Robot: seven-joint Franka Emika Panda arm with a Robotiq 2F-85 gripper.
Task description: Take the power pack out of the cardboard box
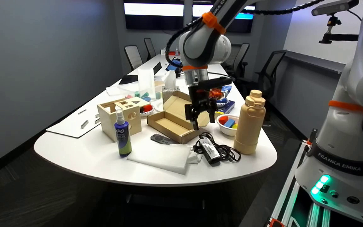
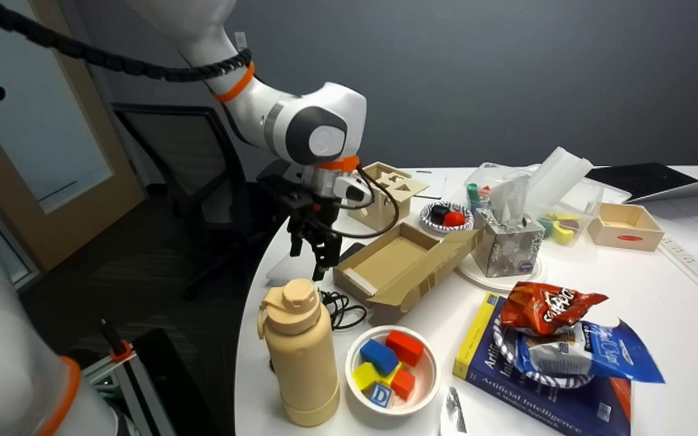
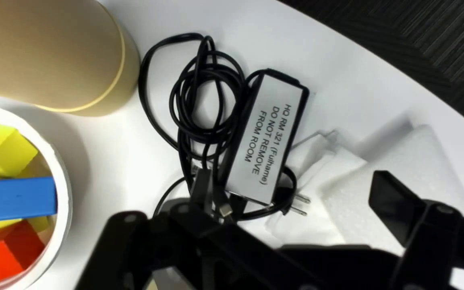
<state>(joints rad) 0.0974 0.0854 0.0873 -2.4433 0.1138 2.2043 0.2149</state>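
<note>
The power pack (image 3: 264, 137) lies label up on the desk (image 1: 90, 154), outside the cardboard box (image 1: 165, 130), near the desk's rounded end. Its black cord (image 3: 212, 139) is heaped in loops along one long side. The cardboard box stands open, lid folded back.

The gripper (image 1: 204, 121) hangs above the desk, fingers (image 3: 393, 205) spread well apart; in the wrist view one finger overlaps the cord, contact cannot be told.

Surroundings: a tan bottle (image 1: 249, 126) stands upright just beside the cord loops, with a white bowl (image 1: 225, 130) of coloured blocks near it. Across the power pack, a white foam-like sheet (image 1: 161, 157) lies just beside it, so both flanks are crowded. A remote (image 1: 162, 139) lies alongside the box; a spray bottle (image 1: 123, 135) stands near a wooden shape sorter (image 1: 107, 124). A tissue box (image 2: 506, 248) stands beyond the raised lid; a blue book (image 2: 482, 363) carries snack bags (image 2: 546, 306).
</note>
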